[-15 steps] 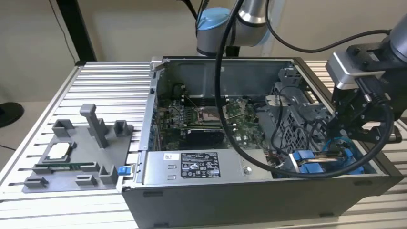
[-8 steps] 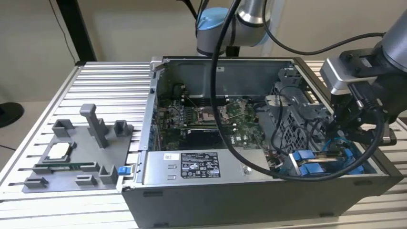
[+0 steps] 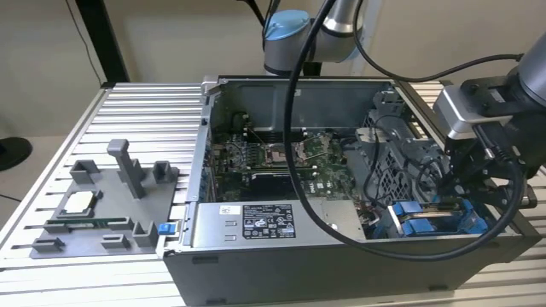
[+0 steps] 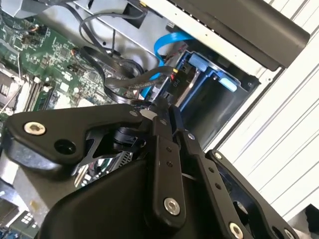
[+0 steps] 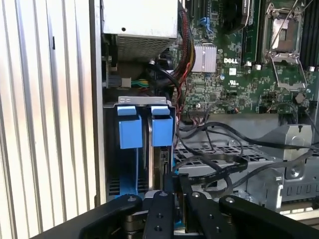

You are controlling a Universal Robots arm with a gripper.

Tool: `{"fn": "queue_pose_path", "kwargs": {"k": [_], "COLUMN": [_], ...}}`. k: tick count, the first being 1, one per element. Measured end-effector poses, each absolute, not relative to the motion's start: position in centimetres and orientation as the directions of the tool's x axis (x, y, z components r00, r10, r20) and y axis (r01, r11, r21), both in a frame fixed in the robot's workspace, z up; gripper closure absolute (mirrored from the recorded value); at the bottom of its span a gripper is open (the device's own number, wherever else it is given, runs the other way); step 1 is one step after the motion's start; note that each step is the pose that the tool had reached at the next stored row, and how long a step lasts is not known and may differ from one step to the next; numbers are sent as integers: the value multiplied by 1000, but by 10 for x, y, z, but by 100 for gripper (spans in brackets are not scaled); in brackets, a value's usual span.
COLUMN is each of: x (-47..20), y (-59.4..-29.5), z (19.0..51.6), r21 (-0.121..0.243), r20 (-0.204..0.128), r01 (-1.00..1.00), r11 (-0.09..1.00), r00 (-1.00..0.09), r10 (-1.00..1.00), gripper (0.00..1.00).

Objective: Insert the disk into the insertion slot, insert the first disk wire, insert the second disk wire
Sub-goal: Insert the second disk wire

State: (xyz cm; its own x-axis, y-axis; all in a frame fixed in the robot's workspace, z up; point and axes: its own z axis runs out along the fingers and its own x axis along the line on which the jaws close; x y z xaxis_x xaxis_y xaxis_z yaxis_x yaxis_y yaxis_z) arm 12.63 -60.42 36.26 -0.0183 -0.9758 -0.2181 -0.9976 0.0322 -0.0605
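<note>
The end effector (image 4: 163, 107) reaches down into the open computer case (image 3: 341, 262) by some black wires (image 5: 214, 167), and in both wrist views its two black fingers (image 5: 162, 209) are squeezed narrow, though I cannot tell if they pinch a wire. The disk (image 3: 426, 219) sits in its blue frame, pushed into the slot at the lower right of the exterior view. A grey box (image 3: 256, 220) with a black and white label lies next to it, and the case stands on a silver ribbed counter (image 3: 128, 109) with a grey tray (image 3: 102, 220) at the exterior view's left and a plain wall (image 3: 171, 38) behind.
</note>
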Motion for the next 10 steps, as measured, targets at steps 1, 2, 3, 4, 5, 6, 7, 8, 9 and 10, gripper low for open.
{"fn": "queue_pose_path", "kwargs": {"k": [1,2,3,4,5,6,7,8,9,10], "x": [126,126,126,126,126,126,126,126,127,127], "y": [-604,-604,-604,-604,-604,-604,-604,-604,-604,-604], "z": [362,361,361,361,361,361,361,361,361,360], "r21": [-56,-54,-53,-53,-53,-53,-53,-53,-49,-43], "r20": [-218,-215,-213,-213,-213,-212,-213,-212,-212,-212], "r01": [-998,-998,-998,-998,-998,-998,-998,-998,-998,-999], "r11": [32,32,32,32,32,32,32,32,32,32], "r00": [-19,-20,-20,-20,-20,-20,-20,-20,-21,-22], "r10": [-976,-976,-977,-977,-977,-977,-977,-977,-977,-977], "gripper": [100,100,100,100,100,100,100,100,100,100]}}
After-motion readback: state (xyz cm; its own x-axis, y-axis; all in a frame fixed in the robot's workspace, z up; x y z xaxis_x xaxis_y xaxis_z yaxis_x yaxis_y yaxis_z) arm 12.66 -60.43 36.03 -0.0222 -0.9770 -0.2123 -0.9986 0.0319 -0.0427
